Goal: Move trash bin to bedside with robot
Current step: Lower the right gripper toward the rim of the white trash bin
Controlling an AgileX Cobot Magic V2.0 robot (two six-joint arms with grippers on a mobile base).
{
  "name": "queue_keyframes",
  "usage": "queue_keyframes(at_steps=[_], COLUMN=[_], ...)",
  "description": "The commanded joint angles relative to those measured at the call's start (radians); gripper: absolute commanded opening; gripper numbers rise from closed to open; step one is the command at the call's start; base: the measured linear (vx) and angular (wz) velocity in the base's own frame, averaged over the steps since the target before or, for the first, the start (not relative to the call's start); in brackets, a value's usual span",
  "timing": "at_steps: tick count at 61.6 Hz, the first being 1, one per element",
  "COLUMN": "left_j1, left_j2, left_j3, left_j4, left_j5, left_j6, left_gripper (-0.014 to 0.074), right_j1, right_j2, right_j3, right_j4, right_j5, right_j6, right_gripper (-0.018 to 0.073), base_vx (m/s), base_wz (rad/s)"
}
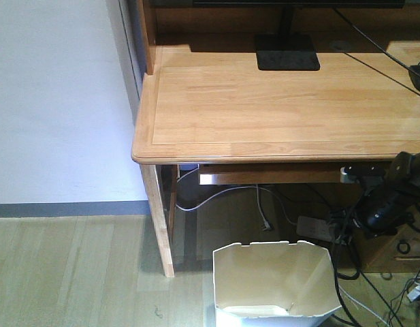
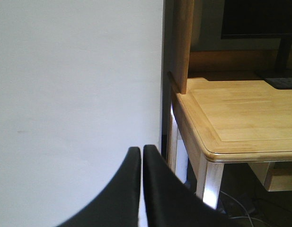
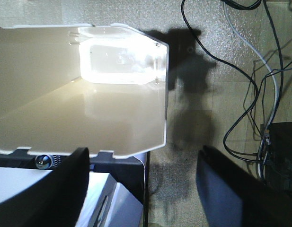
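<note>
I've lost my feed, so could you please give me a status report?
Left gripper shut, empty. Right gripper open near trash bin rim, nothing held. Bin stands on floor before desk; cables close beside it.

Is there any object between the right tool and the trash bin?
Nothing visible. The open right tool hangs close to the rim of the trash bin; the cables lie on the floor aside.

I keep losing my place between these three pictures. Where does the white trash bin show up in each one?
Exterior front view: the trash bin sits bottom centre-right, on the floor before the desk.
Left wrist view: not in it; only wall and the desk.
Right wrist view: it fills the upper left, seen from above.
Shared landmark: the desk's rounded corner links front and left wrist views; floor cables link front and right wrist views.
</note>
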Motion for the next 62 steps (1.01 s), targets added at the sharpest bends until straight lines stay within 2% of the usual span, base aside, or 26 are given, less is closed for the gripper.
queue_keyframes(at_steps=[1,10,28,62], left_j1=[-0.002,-0.002,-0.002,-0.002], left_j2=[-0.014,-0.014,-0.014,-0.014], left_j3=[0.019,0.019,0.019,0.019], left_j4=[-0.009,-0.009,-0.009,-0.009], left_j5=[-0.078,-0.078,-0.078,-0.078], left_j6=[-0.006,-0.006,-0.006,-0.006], left_gripper=[-0.0006,-0.0006,-0.0006,-0.0006], right_j1=[-0.006,-0.006,-0.006,-0.006], right_j2=[0.040,0.149,0.346,0.654], right_j3=[-0.054,-0.112,-0.198,-0.465], right_j4=[0.005,0.005,0.004,0.001], right_j5=[-0.026,-0.030,-0.117,-0.053], right_j6=[-0.018,-0.020,-0.059,-0.060], right_gripper=[0.0518,0.0554,0.0553,0.0553], base_vx=[0.00,0.00,0.00,0.00], base_wz=[0.00,0.00,0.00,0.00])
